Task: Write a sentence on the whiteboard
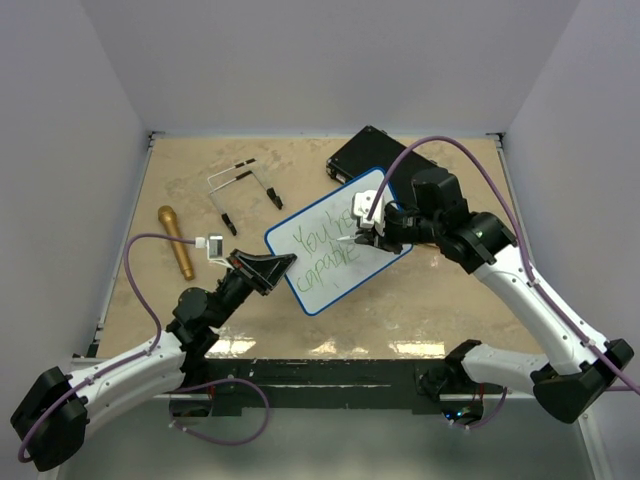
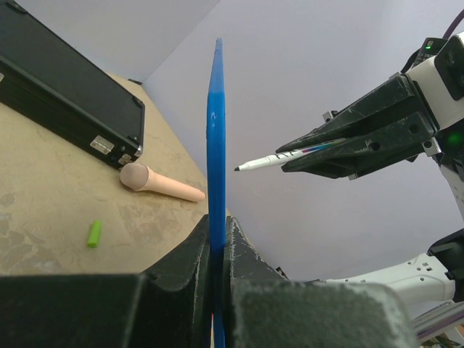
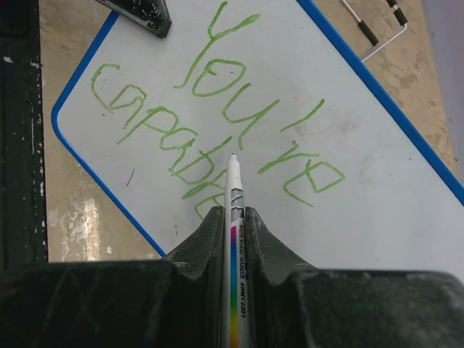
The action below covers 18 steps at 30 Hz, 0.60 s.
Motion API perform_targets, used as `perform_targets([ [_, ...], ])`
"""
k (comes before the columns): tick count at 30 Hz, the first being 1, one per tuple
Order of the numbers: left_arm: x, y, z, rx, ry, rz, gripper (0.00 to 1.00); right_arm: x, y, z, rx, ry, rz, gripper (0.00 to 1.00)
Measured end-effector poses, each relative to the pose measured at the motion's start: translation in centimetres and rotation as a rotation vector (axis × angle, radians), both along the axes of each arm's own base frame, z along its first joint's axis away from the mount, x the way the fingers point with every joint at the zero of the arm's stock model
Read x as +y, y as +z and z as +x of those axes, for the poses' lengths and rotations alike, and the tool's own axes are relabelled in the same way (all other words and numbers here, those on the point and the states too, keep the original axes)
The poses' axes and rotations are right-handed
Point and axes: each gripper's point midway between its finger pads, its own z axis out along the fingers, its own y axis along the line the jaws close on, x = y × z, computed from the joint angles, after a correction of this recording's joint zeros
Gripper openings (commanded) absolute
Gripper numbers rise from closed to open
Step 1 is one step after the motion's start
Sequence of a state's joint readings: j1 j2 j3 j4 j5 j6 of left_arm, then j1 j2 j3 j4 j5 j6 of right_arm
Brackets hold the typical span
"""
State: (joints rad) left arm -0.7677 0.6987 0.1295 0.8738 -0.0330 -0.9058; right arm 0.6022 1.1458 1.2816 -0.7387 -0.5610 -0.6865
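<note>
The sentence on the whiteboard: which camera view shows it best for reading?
The right wrist view: the sentence is close and faces the camera, reading roughly "You're" and "capable". The top external view shows it small on the whiteboard. The left wrist view sees only the board's blue edge, no writing.

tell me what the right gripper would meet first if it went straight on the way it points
The whiteboard. The right gripper aims at its written face, so the marker it holds would touch first, near the end of the sentence. The left wrist view shows a small gap there.
</note>
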Motion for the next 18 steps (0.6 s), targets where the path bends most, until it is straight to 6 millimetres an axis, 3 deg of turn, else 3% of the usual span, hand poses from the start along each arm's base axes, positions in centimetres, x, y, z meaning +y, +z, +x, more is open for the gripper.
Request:
perform_targets([
  [18,-0.01,-0.01,0.01,0.000,0.000,0.000,0.00,-0.34,0.39,0.75,-0.023,-0.047,-0.001,0.00],
])
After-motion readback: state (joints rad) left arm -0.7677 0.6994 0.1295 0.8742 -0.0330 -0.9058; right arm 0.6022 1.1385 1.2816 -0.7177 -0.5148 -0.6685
